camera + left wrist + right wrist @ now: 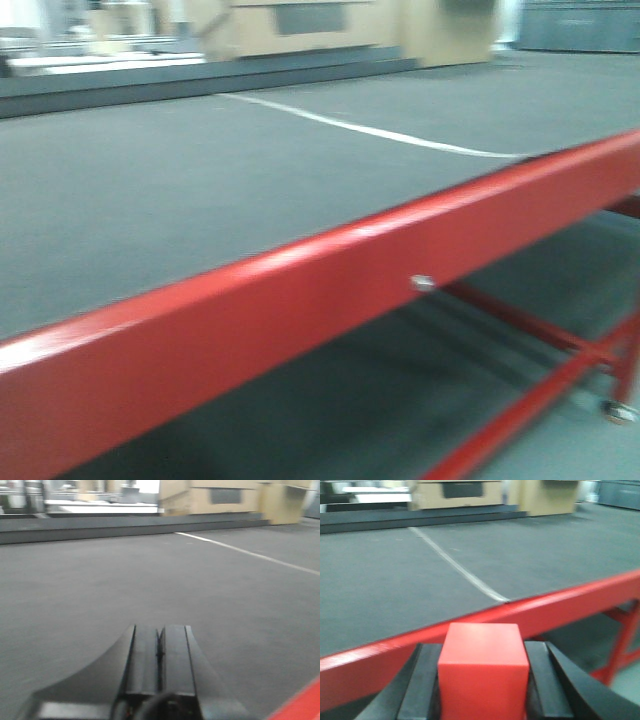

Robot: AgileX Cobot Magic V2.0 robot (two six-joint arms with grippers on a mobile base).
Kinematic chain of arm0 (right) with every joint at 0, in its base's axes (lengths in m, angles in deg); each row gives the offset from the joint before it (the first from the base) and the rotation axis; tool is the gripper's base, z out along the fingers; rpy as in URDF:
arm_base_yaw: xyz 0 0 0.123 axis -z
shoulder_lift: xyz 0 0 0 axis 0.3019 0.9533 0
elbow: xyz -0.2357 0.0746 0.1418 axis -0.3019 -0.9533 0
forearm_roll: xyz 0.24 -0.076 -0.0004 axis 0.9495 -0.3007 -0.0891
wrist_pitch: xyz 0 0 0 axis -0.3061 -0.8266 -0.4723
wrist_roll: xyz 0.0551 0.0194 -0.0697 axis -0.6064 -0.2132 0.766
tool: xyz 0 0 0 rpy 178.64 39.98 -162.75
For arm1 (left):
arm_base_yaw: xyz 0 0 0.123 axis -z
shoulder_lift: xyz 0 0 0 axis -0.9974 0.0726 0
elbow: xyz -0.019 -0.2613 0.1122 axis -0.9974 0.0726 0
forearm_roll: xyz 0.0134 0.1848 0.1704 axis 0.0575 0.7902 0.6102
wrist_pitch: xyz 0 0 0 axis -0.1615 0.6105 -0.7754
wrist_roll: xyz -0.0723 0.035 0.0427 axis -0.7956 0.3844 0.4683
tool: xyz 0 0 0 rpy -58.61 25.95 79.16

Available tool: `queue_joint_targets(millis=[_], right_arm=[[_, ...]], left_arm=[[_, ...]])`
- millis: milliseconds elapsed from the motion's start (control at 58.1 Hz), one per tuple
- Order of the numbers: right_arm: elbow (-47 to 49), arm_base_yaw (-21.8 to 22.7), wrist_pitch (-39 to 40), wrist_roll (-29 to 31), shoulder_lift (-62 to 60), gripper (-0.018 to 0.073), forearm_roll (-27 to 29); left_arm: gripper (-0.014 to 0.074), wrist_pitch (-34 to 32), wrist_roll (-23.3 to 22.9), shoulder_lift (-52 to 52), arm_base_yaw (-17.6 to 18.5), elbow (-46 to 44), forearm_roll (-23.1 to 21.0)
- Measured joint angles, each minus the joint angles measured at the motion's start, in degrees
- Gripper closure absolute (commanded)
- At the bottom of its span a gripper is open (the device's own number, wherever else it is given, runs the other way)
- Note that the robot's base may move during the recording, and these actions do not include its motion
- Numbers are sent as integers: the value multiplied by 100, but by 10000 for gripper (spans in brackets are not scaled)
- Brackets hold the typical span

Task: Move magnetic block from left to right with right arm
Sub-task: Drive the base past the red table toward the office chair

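On the front view, a glossy red frame bar (300,300) runs diagonally across a blurred shot, with 1 silver bolt head (423,283) on its face. Behind it is a grey matte surface (180,190) crossed by 1 white line (370,130), and cardboard boxes (320,25) stand at the far end. Thinner red rails (520,325) sit below the bar, and a caster (620,410) is at lower right. No arm or block is visible here. Left wrist view: the left gripper (160,647) hangs over the same grey surface, its 2 fingers (175,655) pressed together with nothing between them. The white line is off to the right, and a sliver of the red bar shows in the bottom right corner. Right wrist view: the magnetic block (482,667), a plain red cube, sits clamped in the right gripper (482,690), with 1 black finger (422,685) touching each side. The block is off the surface, in the foreground in front of the frame bar, which crosses just behind it. The grey surface and white line lie beyond the bar.
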Motion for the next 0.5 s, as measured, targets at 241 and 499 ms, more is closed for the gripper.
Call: queue_joint_targets(millis=[241,499], right_arm=[[0,0,0,0,0,218,0],[0,0,0,0,0,218,0]], left_arm=[[722,0,0,0,0,0,0],[722,0,0,0,0,0,0]])
